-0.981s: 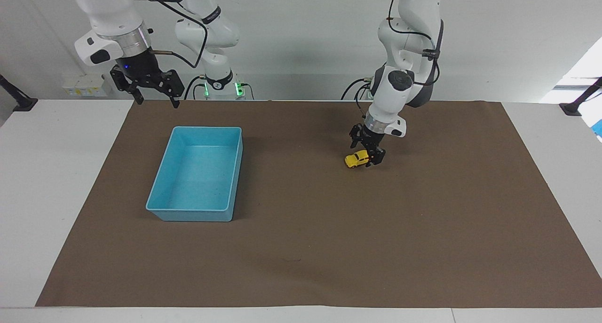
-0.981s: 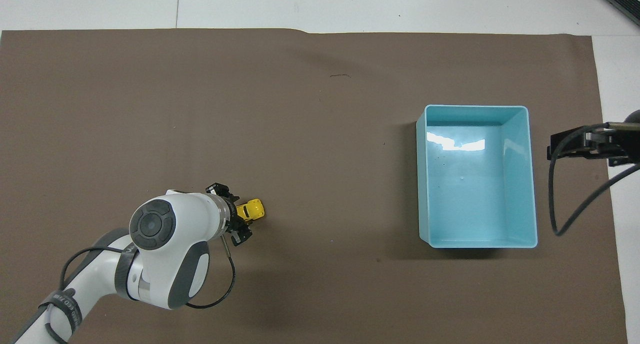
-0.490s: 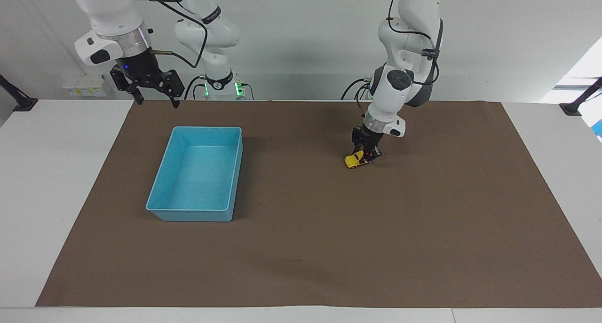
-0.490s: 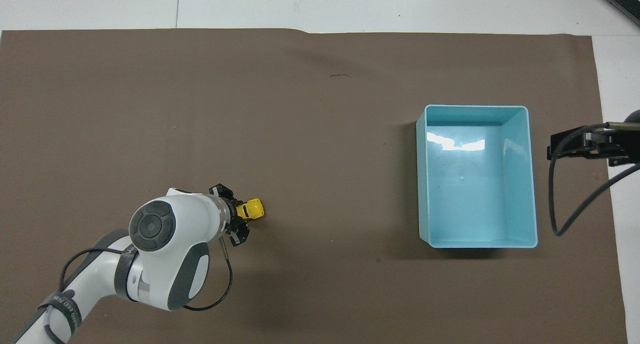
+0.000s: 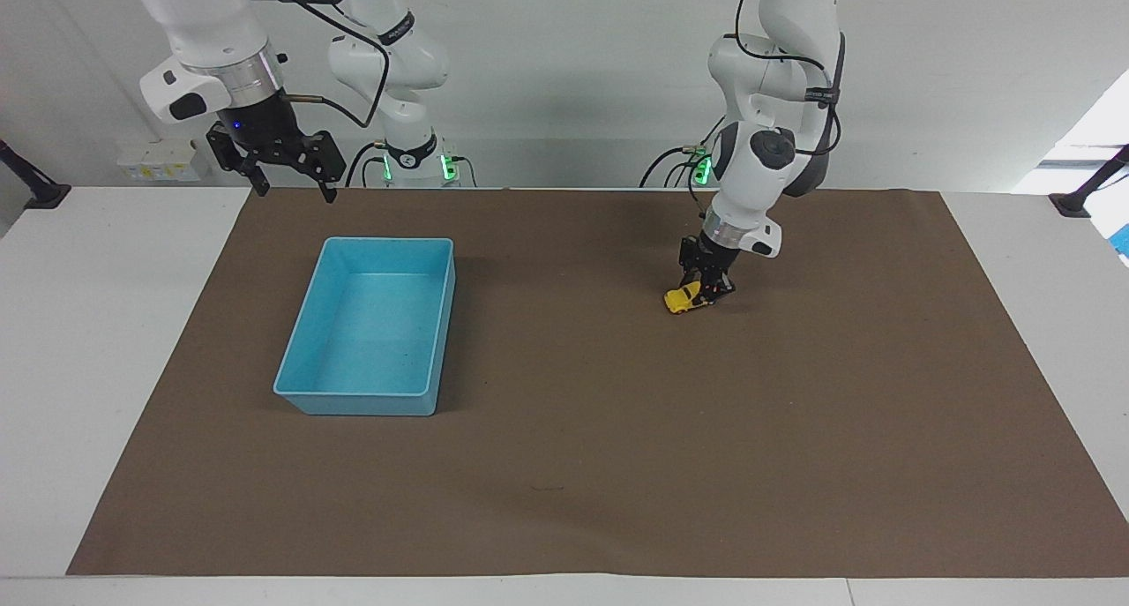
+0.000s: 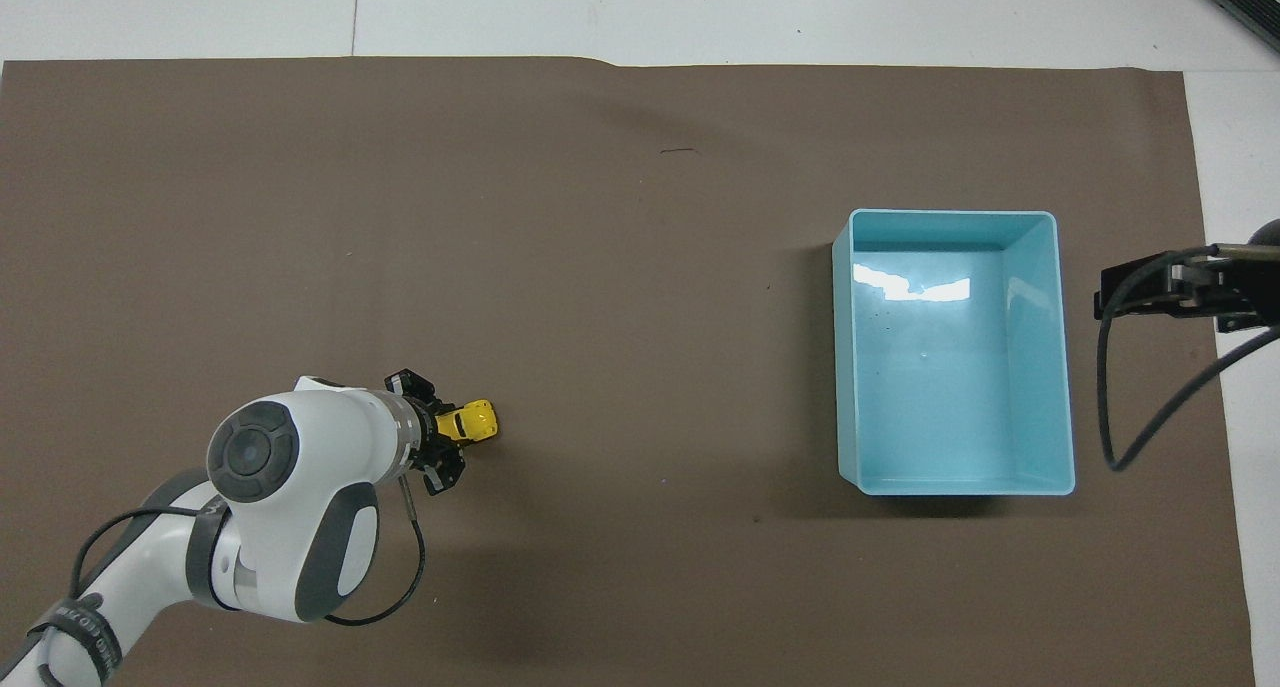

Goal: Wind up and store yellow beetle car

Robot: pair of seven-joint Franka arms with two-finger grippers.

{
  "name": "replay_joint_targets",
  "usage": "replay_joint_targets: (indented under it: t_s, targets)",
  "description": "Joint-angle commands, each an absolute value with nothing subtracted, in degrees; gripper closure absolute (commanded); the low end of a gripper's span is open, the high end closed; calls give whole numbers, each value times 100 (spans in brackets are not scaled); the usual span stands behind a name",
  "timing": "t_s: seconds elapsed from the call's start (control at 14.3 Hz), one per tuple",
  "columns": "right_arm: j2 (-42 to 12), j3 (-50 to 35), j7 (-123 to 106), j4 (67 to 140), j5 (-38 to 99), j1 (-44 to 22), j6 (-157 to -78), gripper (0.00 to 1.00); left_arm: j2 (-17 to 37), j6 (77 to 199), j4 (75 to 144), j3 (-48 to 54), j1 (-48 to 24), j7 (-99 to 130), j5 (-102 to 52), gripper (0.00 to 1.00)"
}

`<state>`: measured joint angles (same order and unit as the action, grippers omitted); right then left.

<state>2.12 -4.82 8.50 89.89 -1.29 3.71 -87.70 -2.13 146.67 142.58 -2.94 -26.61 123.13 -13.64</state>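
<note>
While the left gripper [image 5: 711,292] pinches the yellow beetle car [image 5: 683,299] on the brown mat [image 5: 794,430] toward the left arm's end, well apart from the blue bin [image 5: 300,341]; the right gripper [image 5: 291,181] waits spread wide above the mat's edge, holding nothing.

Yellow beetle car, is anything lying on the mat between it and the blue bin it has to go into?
Nothing visible. The yellow beetle car sits on the brown mat, gripped by the left gripper. The stretch of mat from it to the blue bin is bare. The right gripper waits, open, above the mat's edge near the bin.
</note>
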Motion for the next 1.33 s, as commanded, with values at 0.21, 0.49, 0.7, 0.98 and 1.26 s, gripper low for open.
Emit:
replay_joint_targets:
  t_s: [0.21,0.49,0.7,0.98,1.26]
  targets:
    - [193,-431,773,8965,-35,360,-8780,0,-97,14810,14449,-343,-2049,11549,-1397,99]
    - [193,-431,773,8956,-35,360,-8780,0,-97,14810,14467,-352,-1960,11409,-1397,99]
    - [193,-431,773,8965,-35,360,-8780,0,-97,14774,14467,-352,-1829,11286,-1397,98]
    - [193,-431,773,8956,-35,360,-8780,0,-79,14757,14458,-352,-1811,11250,-1397,92]
    - [193,-431,773,8956,-35,360,-8780,0,-70,14739,14423,-352,-1811,11259,-1397,73]
